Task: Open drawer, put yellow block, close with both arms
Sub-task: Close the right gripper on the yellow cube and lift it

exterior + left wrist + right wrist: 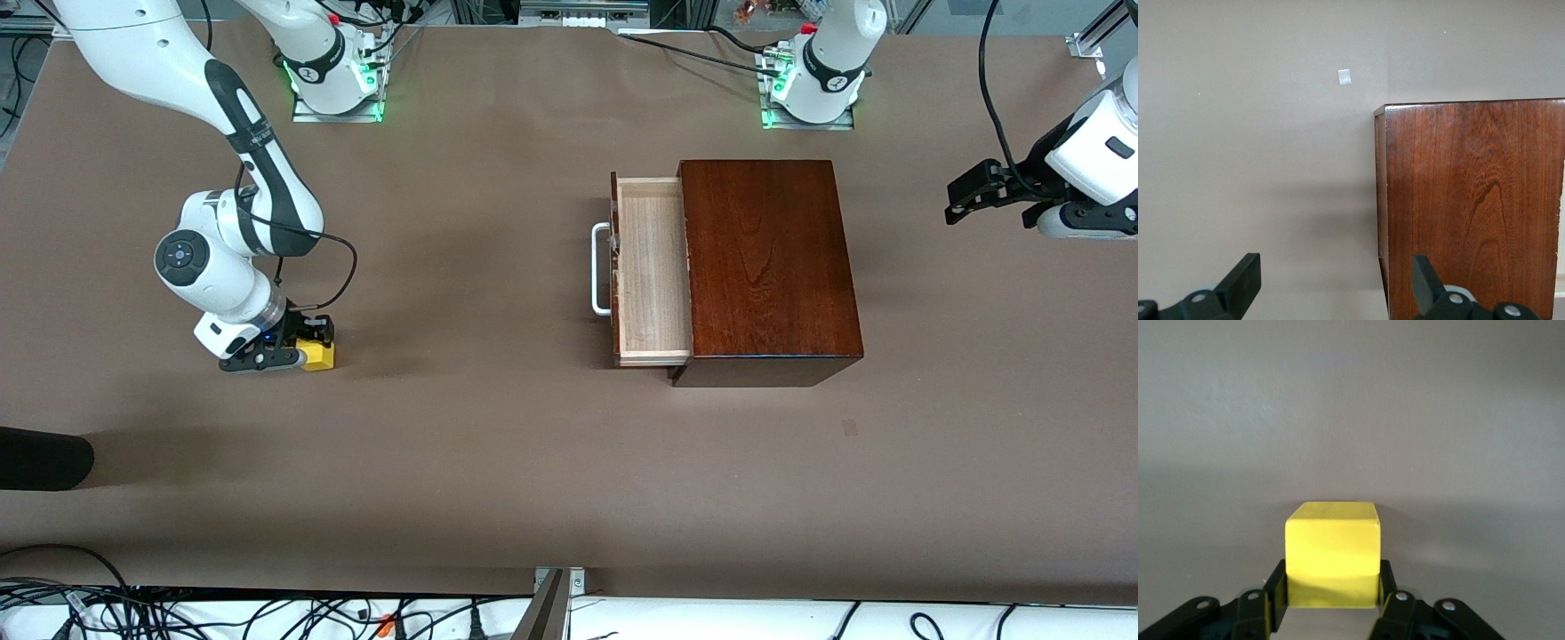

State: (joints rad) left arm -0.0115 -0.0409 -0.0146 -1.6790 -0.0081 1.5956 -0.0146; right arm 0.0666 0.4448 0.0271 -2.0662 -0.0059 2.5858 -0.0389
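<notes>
Brown-covered table under even overhead light

A matte brown sheet covers the table (498, 462) edge to edge, with one small darker patch (851, 428) on it. Metal framing (582, 12) runs along the edge by the bases. Along the camera-side edge, loose black and white cables (178, 613) lie tangled over a white strip (800, 618). Soft shadows fall on the cover.

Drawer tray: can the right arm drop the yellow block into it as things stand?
Probably yes. The drawer stands pulled out with its tray bare, nothing lies on the table between, and the right tool is shut on the yellow block. The left tool waits off to the side.
</notes>
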